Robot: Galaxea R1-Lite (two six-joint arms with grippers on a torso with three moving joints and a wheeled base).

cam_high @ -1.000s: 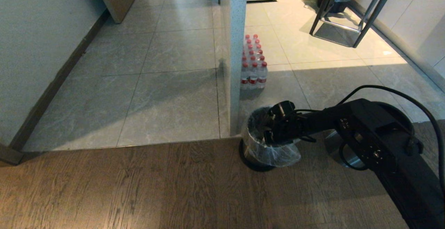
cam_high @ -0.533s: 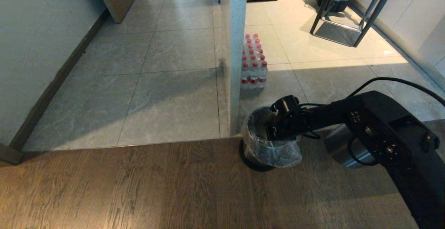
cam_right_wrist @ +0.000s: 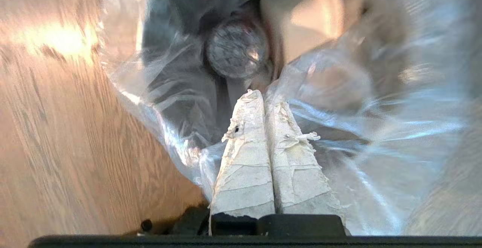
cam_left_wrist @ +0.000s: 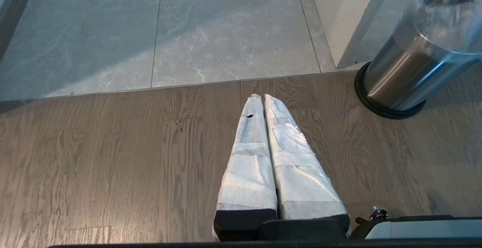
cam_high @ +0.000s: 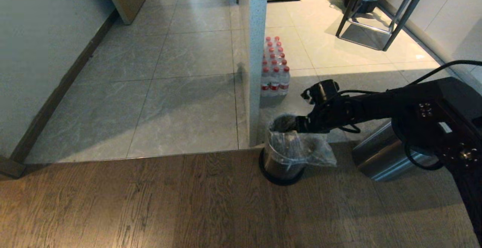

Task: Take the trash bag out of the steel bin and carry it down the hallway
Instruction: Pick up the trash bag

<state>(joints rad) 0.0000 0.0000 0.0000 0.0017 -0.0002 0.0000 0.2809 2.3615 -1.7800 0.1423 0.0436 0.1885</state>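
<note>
One grab done | right gripper (cam_high: 301, 124) now pinched tight on the trash bag (cam_high: 292, 146) rim, lifted up since a second ago | bag pulling loose, mostly below the gripper, bottom inside the steel bin (cam_high: 280, 165) | left gripper (cam_left_wrist: 262, 99) closed, empty, parked | next I'd guess: keep hauling it clear

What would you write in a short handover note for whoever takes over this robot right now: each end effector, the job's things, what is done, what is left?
Right end effector: shut on the trash bag at the bin's mouth, bag partly pulled up.
Left end effector: shut, empty, parked above the wood floor.
Steel bin: upright at the edge of the wood floor, by the pillar; bag still mostly inside.
Done: bag gripped, lift begun.
Left: pull the bag clear, carry it down the hallway.
</note>
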